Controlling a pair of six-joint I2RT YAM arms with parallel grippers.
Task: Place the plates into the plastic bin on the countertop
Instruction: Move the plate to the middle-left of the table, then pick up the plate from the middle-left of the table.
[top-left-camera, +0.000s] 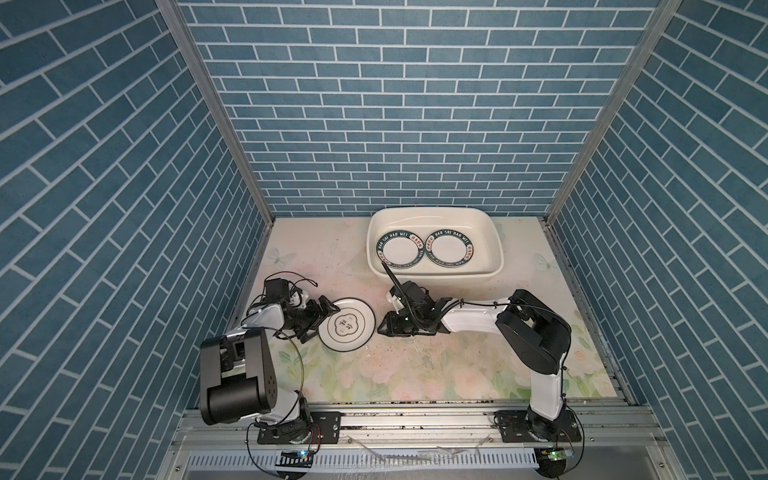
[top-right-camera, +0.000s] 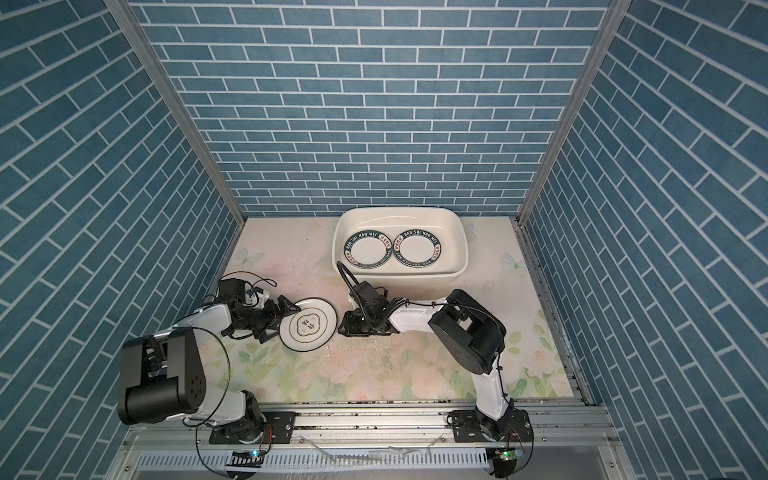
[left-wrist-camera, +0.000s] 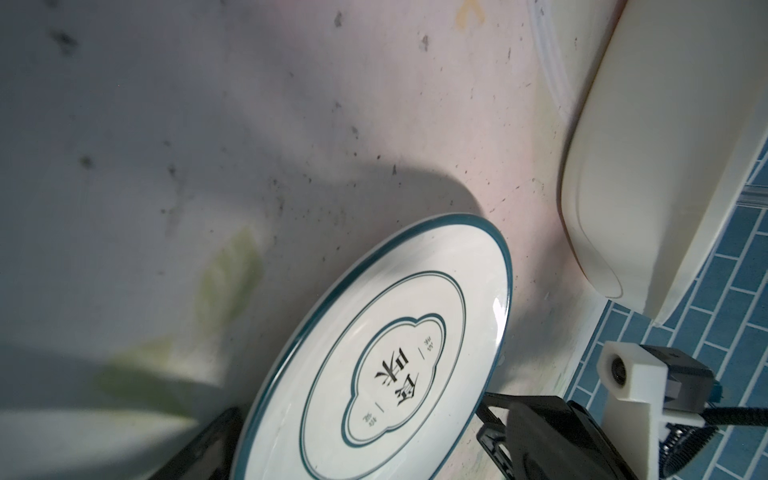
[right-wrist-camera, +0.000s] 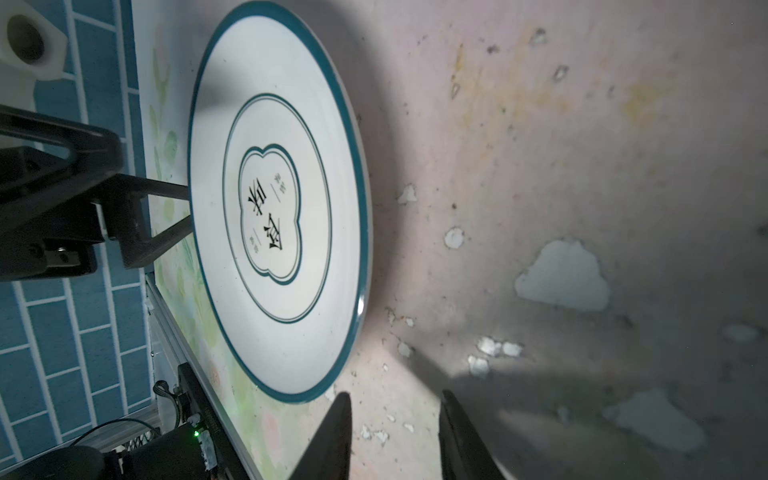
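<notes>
One plate (top-left-camera: 347, 324) seemingly touches left claw (top-left-camera: 322, 323), just beside right claw (top-left-camera: 381, 328).

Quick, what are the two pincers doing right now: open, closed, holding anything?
Left pincer: at the cloud-emblem plate's rim; open, not gripping it.
Right pincer: open, empty, beside that plate.
</notes>
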